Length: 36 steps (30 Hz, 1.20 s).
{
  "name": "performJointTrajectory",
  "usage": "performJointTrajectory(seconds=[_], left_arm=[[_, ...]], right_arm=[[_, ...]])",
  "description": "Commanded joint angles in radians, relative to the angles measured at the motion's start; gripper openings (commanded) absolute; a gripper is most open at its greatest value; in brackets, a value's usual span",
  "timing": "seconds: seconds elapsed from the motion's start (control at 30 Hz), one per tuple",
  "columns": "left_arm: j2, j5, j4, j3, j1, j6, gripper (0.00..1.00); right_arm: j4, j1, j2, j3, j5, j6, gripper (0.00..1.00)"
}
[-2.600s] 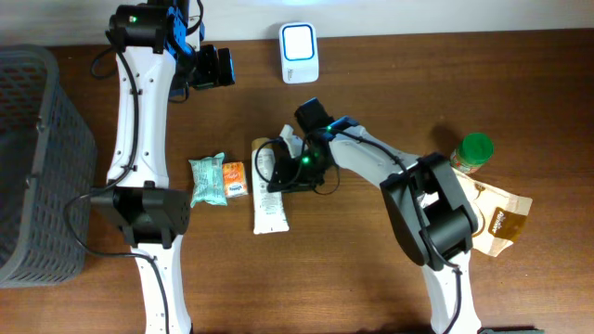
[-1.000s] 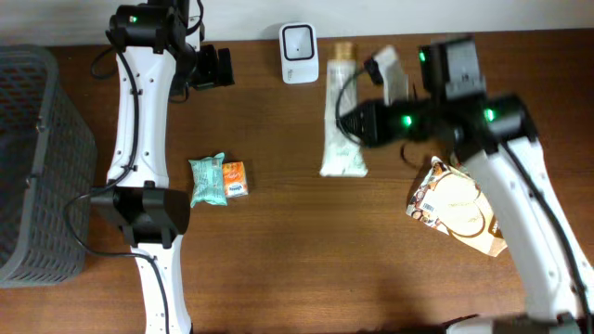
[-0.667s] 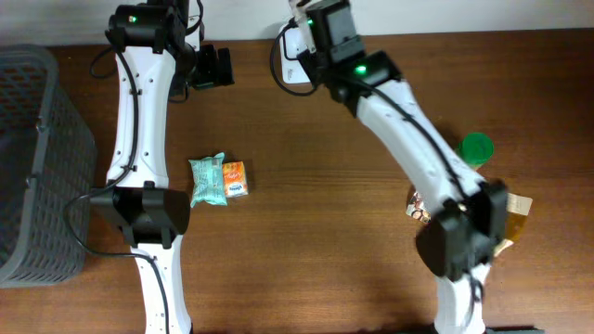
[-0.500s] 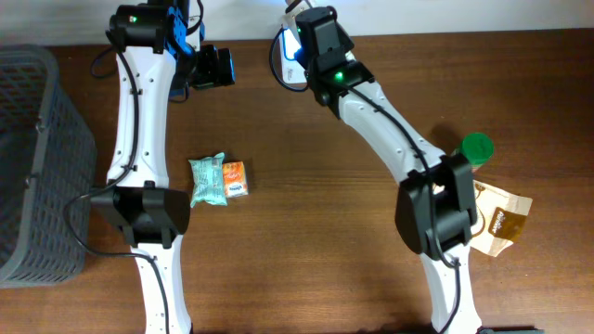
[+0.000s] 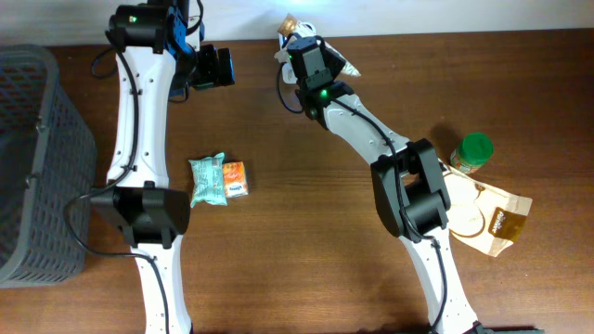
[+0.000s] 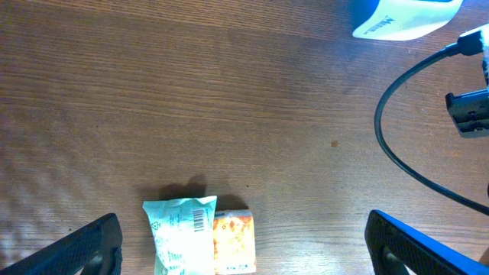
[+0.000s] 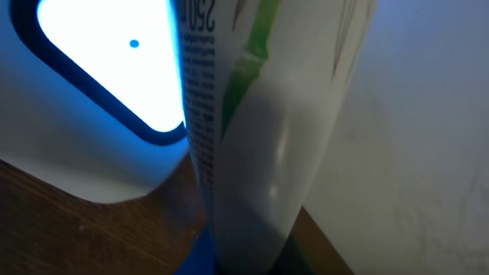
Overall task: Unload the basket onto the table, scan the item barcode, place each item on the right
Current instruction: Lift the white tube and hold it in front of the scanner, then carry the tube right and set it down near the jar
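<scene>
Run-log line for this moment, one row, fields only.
phase: scanning | right gripper: shut on tube, held in front of lit scanner | left gripper: open, empty | teal packet, orange packet: side by side

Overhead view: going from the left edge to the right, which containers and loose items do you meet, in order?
Grey mesh basket → teal foil snack packet → small orange packet → white plastic tube with green print → green-lidded jar.

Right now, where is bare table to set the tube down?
Bare wood between the orange packet and the right arm, and along the front. Crowded at the scanner with the held tube, and around the green-lidded jar and brown pouch.
</scene>
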Motion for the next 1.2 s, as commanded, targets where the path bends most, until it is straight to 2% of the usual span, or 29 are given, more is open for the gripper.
performJointTrajectory(seconds=[0.0,0.33,0.4,0.63,0.67,0.77,0.8,0.93,1.03,1.17], left_arm=[[-0.018,-0.008,0.002,0.010,-0.001,0.008,0.99],[-0.018,-0.008,0.002,0.010,-0.001,0.008,0.99],[-0.018,-0.008,0.002,0.010,-0.001,0.008,0.99],[-0.018,-0.008,0.002,0.010,-0.001,0.008,0.99],[-0.018,-0.008,0.002,0.010,-0.001,0.008,0.99],[-0.018,-0.008,0.002,0.010,-0.001,0.008,0.99],[-0.018,-0.008,0.002,0.010,-0.001,0.008,0.99],[-0.018,-0.008,0.002,0.010,-0.001,0.008,0.99],[-0.018,-0.008,0.002,0.010,-0.001,0.008,0.99],[-0.018,-0.008,0.002,0.010,-0.001,0.008,0.99]], right_arm=[[0.019,0.002,-0.026,0.026,0.065,-0.010,0.04],[0.011,0.009,-0.074,0.026,0.090,-0.044,0.04],[-0.013,0.009,-0.122,0.026,0.078,0.064,0.04],[-0.420,0.007,-0.424,0.026,-0.193,0.527,0.04],[-0.575,0.002,-0.502,0.026,-0.275,0.667,0.04],[-0.822,-0.021,-0.586,0.026,-0.343,0.830,0.04],[-0.949,-0.041,-0.606,0.026,-0.346,0.930,0.04],[-1.252,-0.127,-0.579,0.021,-0.379,1.066,0.04],[-1.276,-0.224,-0.545,-0.094,-0.483,1.120,0.04],[-1.115,-0.337,-0.542,-0.301,-0.574,1.153,0.04]])
